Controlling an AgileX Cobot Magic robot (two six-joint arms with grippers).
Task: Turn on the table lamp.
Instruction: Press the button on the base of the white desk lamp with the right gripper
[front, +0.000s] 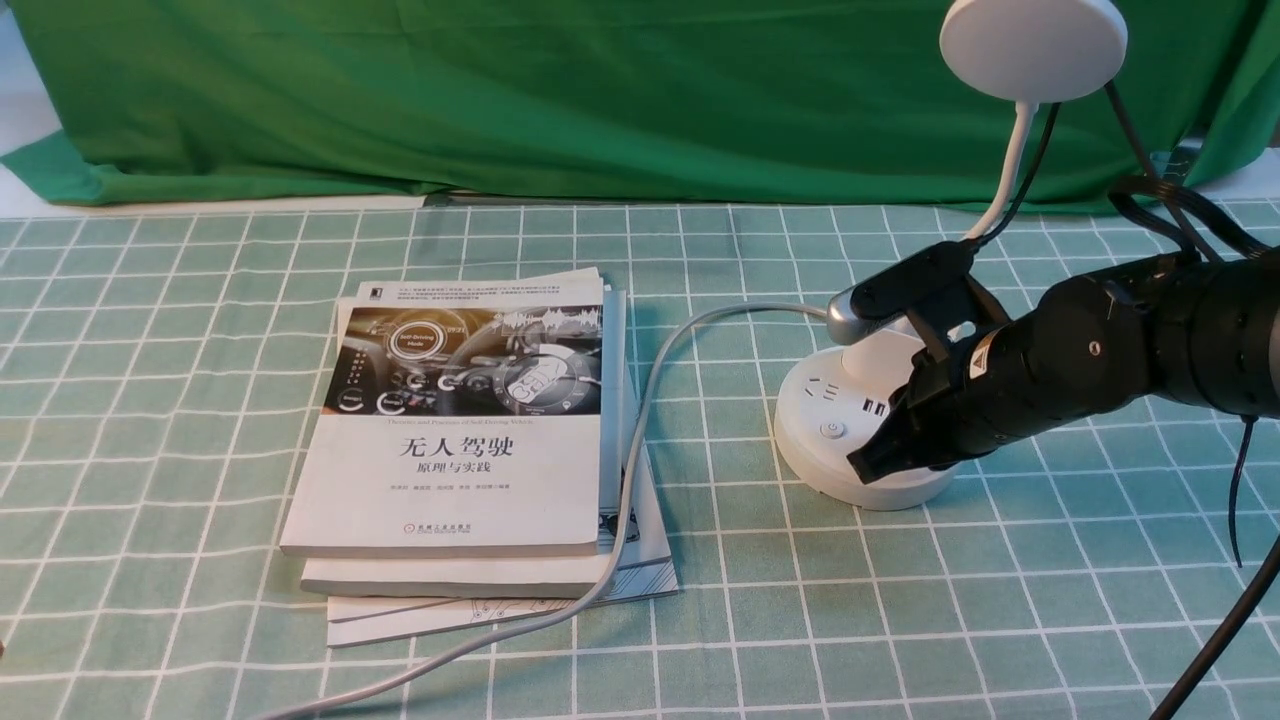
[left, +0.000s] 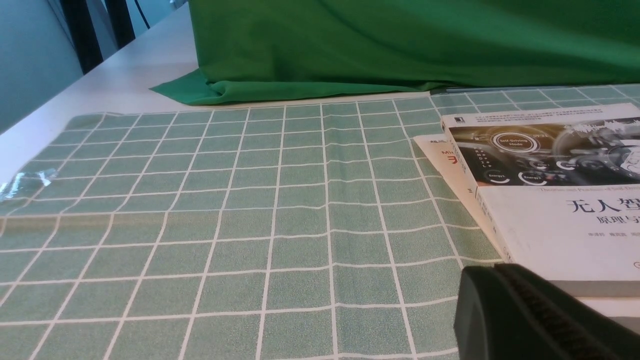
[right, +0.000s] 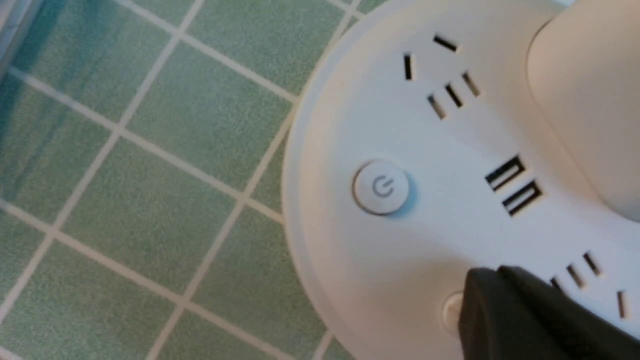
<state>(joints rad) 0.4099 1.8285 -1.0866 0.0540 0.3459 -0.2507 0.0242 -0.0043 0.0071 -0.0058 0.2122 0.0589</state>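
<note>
The right hand (right: 487, 274) is right down at the table lamp (front: 811, 455), its two fingers pressed together with nothing pinched between them. The tips are at the second button (right: 452, 313) on the round white base, covering part of it; whether they touch it or hover just over it, I can't tell. The power-marked button (right: 382, 187) sits near those fingertips, in plain sight. Sockets (right: 432, 80) and a pair of dark slots (right: 514, 185) are close by too, with the white holder (right: 590, 105) rising from the base beside them.

From the front, the lamp stands upright on the checked bench (front: 740, 620), partly hidden behind the right hand and arm (front: 1090, 335). Its bendable neck (front: 1010, 170) climbs beyond the hand to the round disc head (front: 1034, 45), which is well above it. Out to the hand's left, well apart from it, lies a stack of books (front: 450, 480), and the grey cord (front: 655, 385) swings over from the lamp's side and across that stack. A green cloth (front: 600, 100) hangs beyond everything.

The left hand (left: 492, 270) has its fingers pressed together as well, empty, with the books near it and the lamp well off to its right.
</note>
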